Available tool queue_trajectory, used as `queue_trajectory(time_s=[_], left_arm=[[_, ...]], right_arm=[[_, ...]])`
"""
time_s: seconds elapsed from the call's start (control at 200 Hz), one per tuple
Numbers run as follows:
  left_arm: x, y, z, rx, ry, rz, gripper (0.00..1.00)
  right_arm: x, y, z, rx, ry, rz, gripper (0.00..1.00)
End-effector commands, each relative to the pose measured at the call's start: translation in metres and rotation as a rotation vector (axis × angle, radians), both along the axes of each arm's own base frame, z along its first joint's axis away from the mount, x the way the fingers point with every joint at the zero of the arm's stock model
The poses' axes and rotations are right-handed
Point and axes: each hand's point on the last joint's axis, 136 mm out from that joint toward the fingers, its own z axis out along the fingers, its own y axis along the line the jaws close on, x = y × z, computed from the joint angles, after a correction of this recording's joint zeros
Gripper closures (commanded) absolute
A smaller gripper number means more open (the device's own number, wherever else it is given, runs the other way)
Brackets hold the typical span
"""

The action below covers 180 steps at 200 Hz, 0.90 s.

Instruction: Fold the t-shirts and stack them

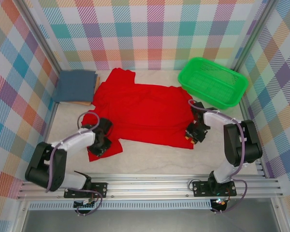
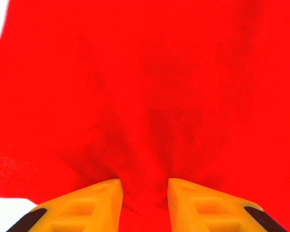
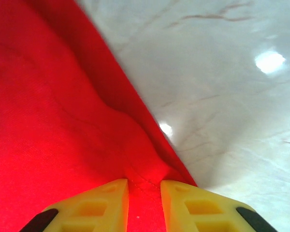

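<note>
The bright red t-shirt (image 1: 140, 108) lies spread across the middle of the table, plain side up, its print hidden. My left gripper (image 1: 99, 143) is at the shirt's near-left corner, and its yellow fingers (image 2: 94, 203) pinch a bunched fold of red cloth (image 2: 145, 121). My right gripper (image 1: 195, 131) is at the shirt's right edge. Its fingers (image 3: 193, 205) straddle the hemmed edge of the red cloth (image 3: 63, 121). The slate-blue t-shirt (image 1: 76, 86) lies folded at the back left, on a tan board.
A green mesh basket (image 1: 212, 81) stands at the back right, close to the right arm. Plaid walls close in the table on three sides. The pale marble tabletop (image 3: 222, 72) shows bare to the right of the shirt and along the near edge (image 1: 154, 159).
</note>
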Motion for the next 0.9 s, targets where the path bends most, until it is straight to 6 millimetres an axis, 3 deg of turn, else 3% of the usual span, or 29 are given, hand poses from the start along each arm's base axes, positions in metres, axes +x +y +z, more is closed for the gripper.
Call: queue_trajectory(time_s=[0.0, 0.165, 0.28, 0.6, 0.77, 0.895], left_arm=[[-0.065, 0.003, -0.012, 0.014, 0.138, 0.11, 0.68], [-0.074, -0.008, 0.0, -0.035, 0.093, 0.127, 0.69], [-0.076, 0.0, 0.012, 0.027, 0.091, 0.097, 0.69], [-0.083, 0.023, 0.012, 0.126, 0.084, 0.088, 0.68], [-0.082, 0.036, 0.023, 0.16, 0.058, 0.083, 0.64], [-0.085, 0.049, 0.048, 0.206, 0.032, 0.058, 0.56]], right_arm=[[-0.031, -0.028, -0.008, -0.095, 0.111, -0.027, 0.74], [-0.029, -0.037, -0.011, -0.103, 0.137, -0.004, 0.73], [-0.039, -0.034, -0.016, -0.084, 0.168, -0.006, 0.73], [-0.069, -0.021, -0.008, -0.061, 0.188, -0.002, 0.7], [-0.06, -0.02, -0.007, -0.074, 0.161, 0.024, 0.66], [-0.039, -0.027, 0.018, -0.122, 0.073, 0.065, 0.6]])
